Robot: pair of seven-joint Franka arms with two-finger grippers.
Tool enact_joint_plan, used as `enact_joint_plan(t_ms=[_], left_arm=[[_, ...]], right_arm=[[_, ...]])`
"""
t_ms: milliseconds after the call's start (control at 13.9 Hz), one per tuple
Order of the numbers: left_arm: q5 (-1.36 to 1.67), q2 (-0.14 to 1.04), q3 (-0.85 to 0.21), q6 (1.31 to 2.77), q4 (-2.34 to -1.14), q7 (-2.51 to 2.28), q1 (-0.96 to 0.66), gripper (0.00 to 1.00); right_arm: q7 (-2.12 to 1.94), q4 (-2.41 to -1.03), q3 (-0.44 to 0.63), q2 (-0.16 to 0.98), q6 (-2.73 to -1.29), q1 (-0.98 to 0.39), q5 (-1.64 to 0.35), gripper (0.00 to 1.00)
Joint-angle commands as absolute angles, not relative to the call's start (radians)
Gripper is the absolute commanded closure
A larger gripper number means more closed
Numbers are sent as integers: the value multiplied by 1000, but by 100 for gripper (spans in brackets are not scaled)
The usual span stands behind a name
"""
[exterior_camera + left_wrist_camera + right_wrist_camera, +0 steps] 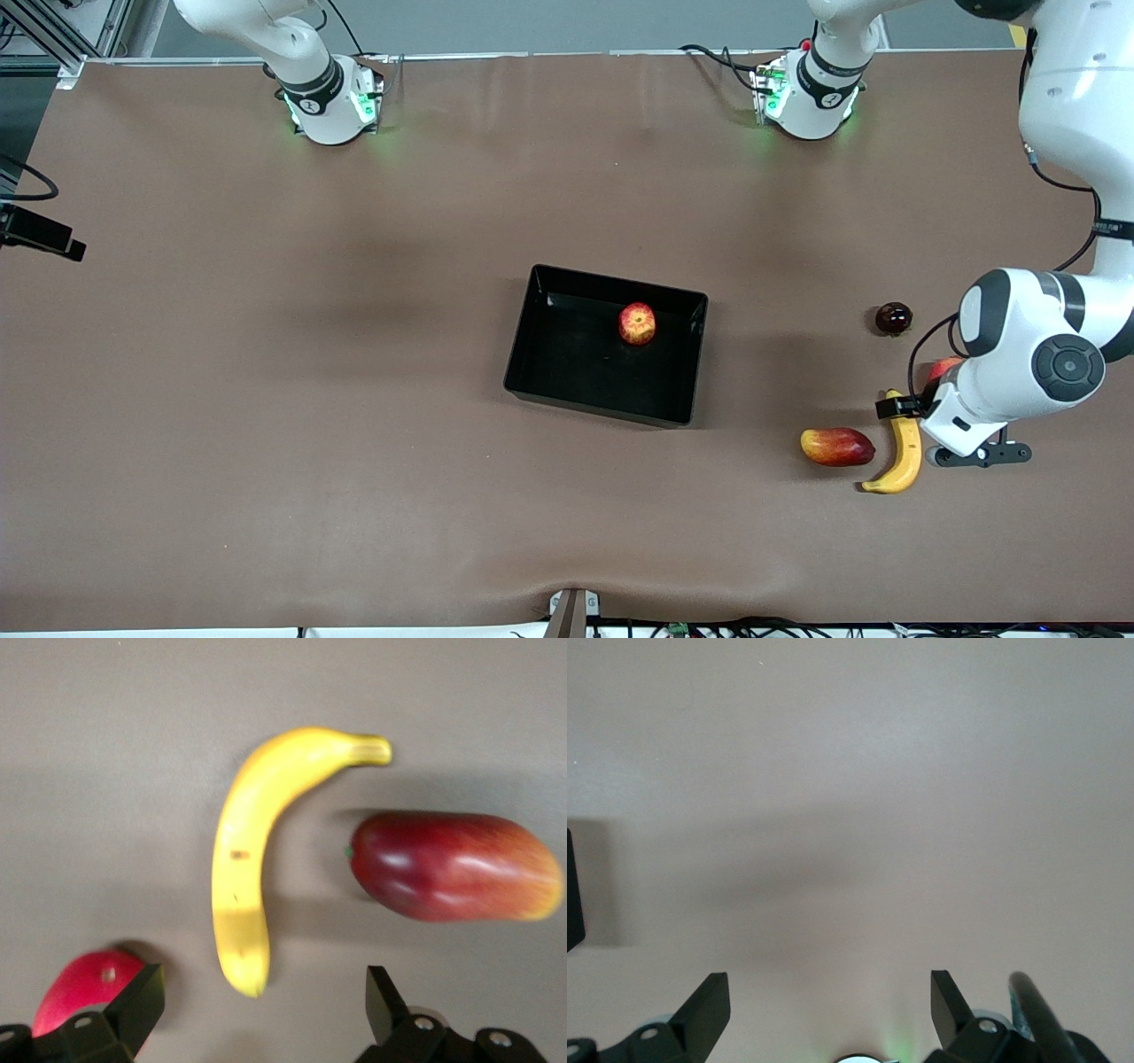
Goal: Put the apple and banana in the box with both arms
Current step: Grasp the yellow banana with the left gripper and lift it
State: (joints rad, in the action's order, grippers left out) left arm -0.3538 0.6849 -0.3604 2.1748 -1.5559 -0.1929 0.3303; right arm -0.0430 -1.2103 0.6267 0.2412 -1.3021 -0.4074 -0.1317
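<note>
The apple (637,322) lies inside the black box (532,354), near the wall closest to the arms' bases. The banana (899,452) lies on the table toward the left arm's end, beside a red-yellow mango-like fruit (837,447). My left gripper (905,409) is low over the banana's end that points to the bases. In the left wrist view it (266,985) is open, with the banana (244,850) tip between the fingers (142,1005) and untouched. My right gripper (830,988) is open and empty over bare table; it is partly cut off at the left edge of the front view.
The mango-like fruit (456,864) lies close beside the banana. A red-pink round fruit (941,368) sits partly under the left arm and also shows in the left wrist view (84,988). A dark round fruit (893,318) lies farther from the camera.
</note>
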Motion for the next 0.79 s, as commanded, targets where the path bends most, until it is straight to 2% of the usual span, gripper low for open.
enact_joint_plan(t_ms=[0, 144, 287, 431, 503, 646, 718], left_arm=[[-379, 747, -365, 2279, -1552, -141, 354, 1], [-379, 781, -345, 2312, -1539, -120, 351, 11], [-382, 795, -338, 2325, -1539, -98, 353, 19], [-391, 807, -325, 2329, -1539, -97, 353, 32], [-390, 808, -325, 2329, -1539, -97, 353, 50], [-397, 798, -325, 2329, -1537, -97, 353, 100], [-400, 787, -325, 2327, -1537, -95, 356, 100]], right_arm=[[-41, -1227, 438, 180, -1293, -236, -127, 0], [-41, -1282, 255, 135, -1313, -71, -117, 0], [-43, -1357, 169, 88, -1339, 12, -110, 0], [-41, -1509, 141, -12, -1422, 25, -95, 0], [-41, -1573, 126, -55, -1461, 28, -84, 0], [-40, -1629, 117, -90, -1485, 29, -80, 0], [-41, -1605, 115, -81, -1485, 28, -63, 0]])
